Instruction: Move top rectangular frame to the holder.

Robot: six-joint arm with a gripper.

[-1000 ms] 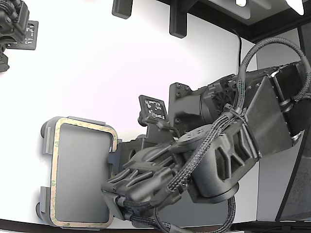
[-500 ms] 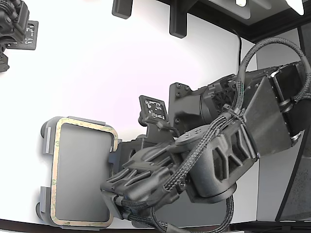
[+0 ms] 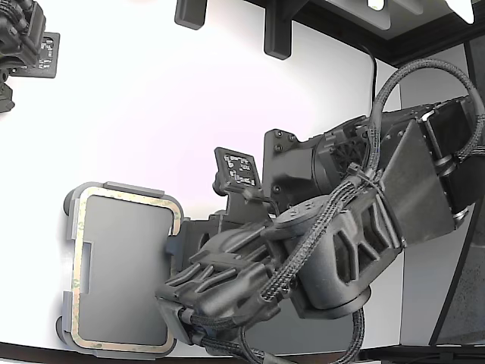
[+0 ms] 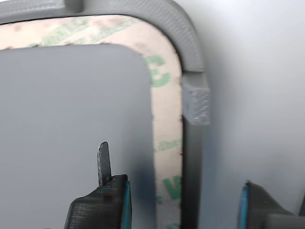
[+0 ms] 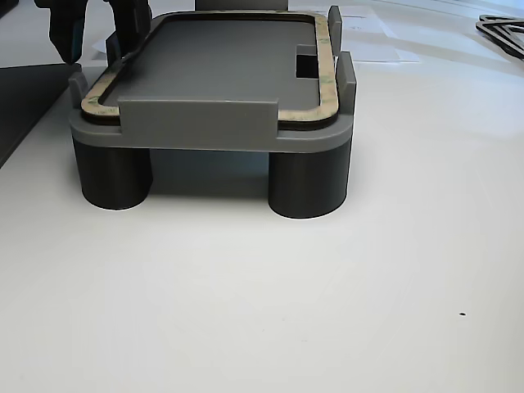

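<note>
Frame [image 3: 125, 203] seated flat in holder [image 5: 196, 124] on white desk [image 5: 327, 311]; pincer [image 4: 183, 202] open, empty, fingers straddling frame's edge and holder wall

A robotics lab: bare white table [image 3: 167, 106], tagged fixtures [image 3: 236, 168].

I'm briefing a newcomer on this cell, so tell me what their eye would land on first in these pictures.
The bulky black arm fills the exterior view's right and middle. At its tip, on the exterior view's lower left, the tan rectangular frame lies in the grey holder, which stands on dark round legs on the white table. In the wrist view the gripper is open, its fingers on either side of the frame's long edge.
</note>
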